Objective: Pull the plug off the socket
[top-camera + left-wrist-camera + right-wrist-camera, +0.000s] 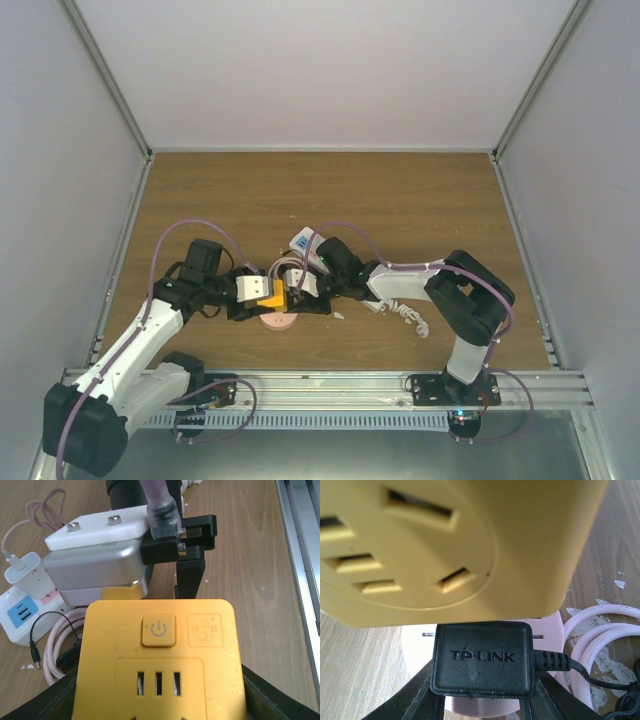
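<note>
A black TP-LINK plug [482,657] is being gripped low in the right wrist frame, with the right gripper [482,680] closed on its sides. Directly above it, a yellow socket cube [470,540] is being shown with empty slots, and it is being clamped by the closed left gripper [157,702]. A pink cable [600,635] is lying at lower right on the wooden table [360,670].

The wooden table [420,200] carries a white power strip [22,622], pink cable coil [50,655] and white cord [408,317].
</note>
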